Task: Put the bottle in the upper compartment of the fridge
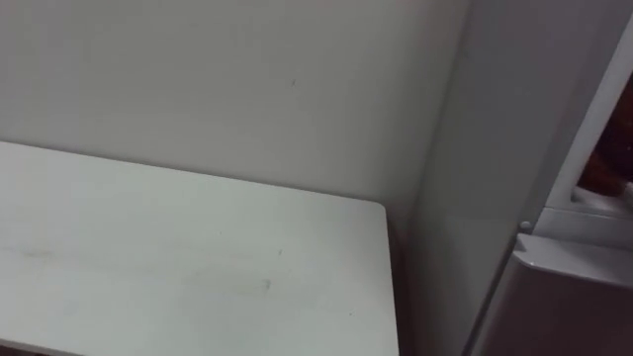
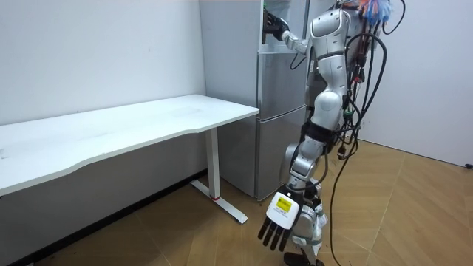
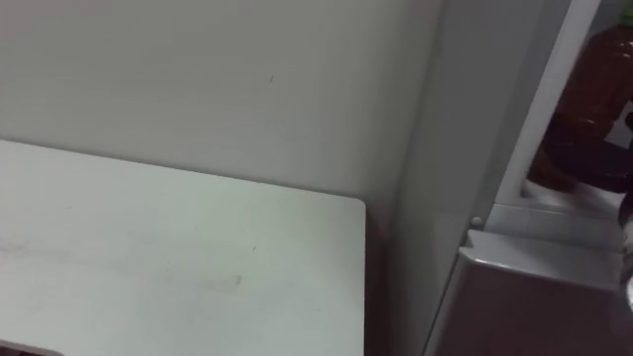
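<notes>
A brown bottle stands upright inside the open upper compartment of the grey fridge, at the right edge of the right eye view. My right hand, dark, is open beside the bottle's lower part, with the arm stretched forward into the compartment at head height. A strip of the bottle also shows past the fridge's side wall. My left hand hangs low beside my legs, fingers straight and holding nothing. I stand close in front of the fridge.
A white table stands to the left of the fridge against the pale wall, with a narrow gap between them. The top edge of the lower fridge door lies just under the open compartment. Wooden floor stretches behind me.
</notes>
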Motion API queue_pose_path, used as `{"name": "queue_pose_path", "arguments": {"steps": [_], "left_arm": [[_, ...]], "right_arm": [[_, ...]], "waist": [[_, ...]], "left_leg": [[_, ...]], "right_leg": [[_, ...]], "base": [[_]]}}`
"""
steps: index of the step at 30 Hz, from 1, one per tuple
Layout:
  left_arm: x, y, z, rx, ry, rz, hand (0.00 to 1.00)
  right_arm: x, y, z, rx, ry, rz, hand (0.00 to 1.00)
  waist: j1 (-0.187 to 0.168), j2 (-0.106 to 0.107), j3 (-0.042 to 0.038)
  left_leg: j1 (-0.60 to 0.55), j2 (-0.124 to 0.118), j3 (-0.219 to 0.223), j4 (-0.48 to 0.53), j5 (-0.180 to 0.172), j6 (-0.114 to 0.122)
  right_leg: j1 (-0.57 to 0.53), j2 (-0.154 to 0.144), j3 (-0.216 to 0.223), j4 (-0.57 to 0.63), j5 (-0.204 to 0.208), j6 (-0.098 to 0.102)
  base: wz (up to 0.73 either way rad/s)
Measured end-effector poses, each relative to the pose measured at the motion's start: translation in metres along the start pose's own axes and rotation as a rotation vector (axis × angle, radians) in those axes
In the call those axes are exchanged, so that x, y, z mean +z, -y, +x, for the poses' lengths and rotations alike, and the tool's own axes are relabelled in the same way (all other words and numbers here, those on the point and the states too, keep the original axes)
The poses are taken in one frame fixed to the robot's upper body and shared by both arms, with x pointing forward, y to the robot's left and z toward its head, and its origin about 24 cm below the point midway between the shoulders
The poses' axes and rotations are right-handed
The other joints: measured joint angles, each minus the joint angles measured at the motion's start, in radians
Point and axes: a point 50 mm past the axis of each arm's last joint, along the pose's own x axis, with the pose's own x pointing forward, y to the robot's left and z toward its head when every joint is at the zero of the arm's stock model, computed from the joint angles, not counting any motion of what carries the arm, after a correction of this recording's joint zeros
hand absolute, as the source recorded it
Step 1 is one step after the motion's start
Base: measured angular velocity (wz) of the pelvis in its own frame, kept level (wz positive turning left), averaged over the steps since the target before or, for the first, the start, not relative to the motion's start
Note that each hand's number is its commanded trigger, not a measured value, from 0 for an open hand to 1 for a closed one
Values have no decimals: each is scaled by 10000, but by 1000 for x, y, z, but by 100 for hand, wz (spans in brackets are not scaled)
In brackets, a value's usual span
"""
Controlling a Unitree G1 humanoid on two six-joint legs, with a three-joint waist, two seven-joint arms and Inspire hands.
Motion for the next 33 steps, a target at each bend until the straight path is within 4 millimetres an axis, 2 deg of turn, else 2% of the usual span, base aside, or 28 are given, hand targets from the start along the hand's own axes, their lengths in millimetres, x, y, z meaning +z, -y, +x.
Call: {"name": "queue_pose_path", "arguments": {"steps": [7, 11, 22, 23, 24, 26, 33], "left_arm": [[1, 0, 0, -13, 22, 4, 0], [0, 1, 0, -35, 9, -1, 0], [1, 5, -1, -103, 30, -142, 0], [1, 5, -1, -81, 39, -158, 0], [1, 4, -1, -62, 31, -160, 0], [0, 4, -1, -41, -1, -152, 0], [-2, 5, -2, 144, 17, -261, 0]], "right_arm": [[7, 0, -11, 95, 336, 325, 0], [4, -2, -14, -14, 231, 620, 0], [6, -5, -18, 110, 276, 876, 0], [6, -6, -19, 111, 287, 914, 0], [7, -6, -19, 113, 299, 966, 0], [9, -8, -21, 50, 385, 1271, 0], [14, -6, -22, -138, 590, 1389, 0]], "waist": [[-20, 79, 4], [-21, 86, 9], [-132, 207, 61], [-179, 160, 31], [-206, 182, 46], [-301, 174, 28], [-302, 190, -46]], "left_leg": [[21, 0, -7, 7, 0, 0], [58, -3, -1, 8, 0, 1], [166, -3, 5, -9, -1, 1], [174, -3, 5, -21, -1, 2], [171, -3, 5, -22, -1, 2], [173, -2, 7, -24, -1, 1], [195, -2, 66, -35, -1, 1]], "right_leg": [[33, -2, 0, 0, 0, 0], [63, -10, 4, 10, 1, 0], [165, -3, 13, -5, 6, -3], [162, 0, 23, -11, 6, -3], [160, 1, 25, -16, 6, -3], [155, 5, 37, -17, 6, -3], [139, 27, 167, -13, 8, -1]], "base": [[0], [0], [0], [0], [0], [0], [-1]]}}
